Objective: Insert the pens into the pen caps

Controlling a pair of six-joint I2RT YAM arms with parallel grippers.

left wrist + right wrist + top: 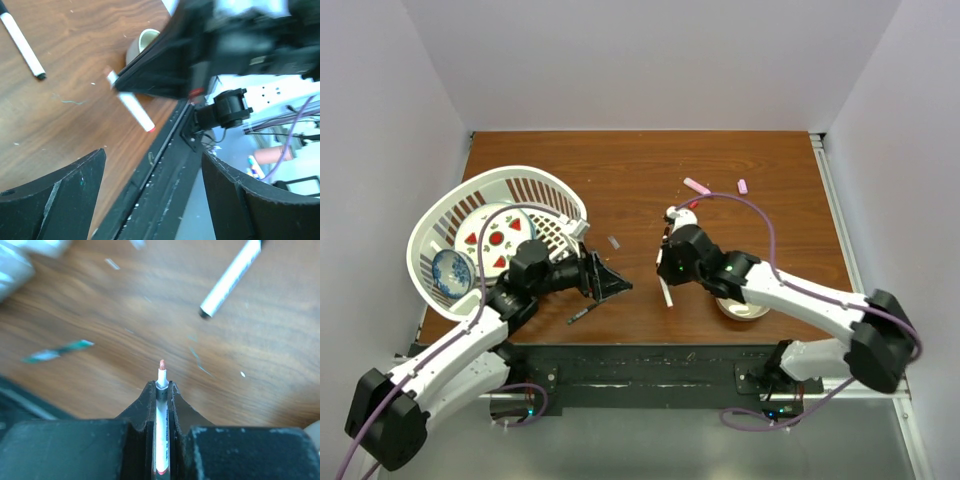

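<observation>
Right wrist view, my right gripper [161, 390] pinching a white pen [161, 432], red tip out at 12 o'clock, second white pen [230, 277] at 1 o'clock, my left gripper [152, 190] spread, grey pen [583, 315] at its 7 o'clock from above

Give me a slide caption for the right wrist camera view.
Right gripper clamps a red-tipped white pen over the table; a second white pen lies beyond.

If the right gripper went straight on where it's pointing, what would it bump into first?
Probably the bare table. The right gripper holds a red-tipped white pen, and its tip would touch the wood first, between the dark pen and the other white pen.
</observation>
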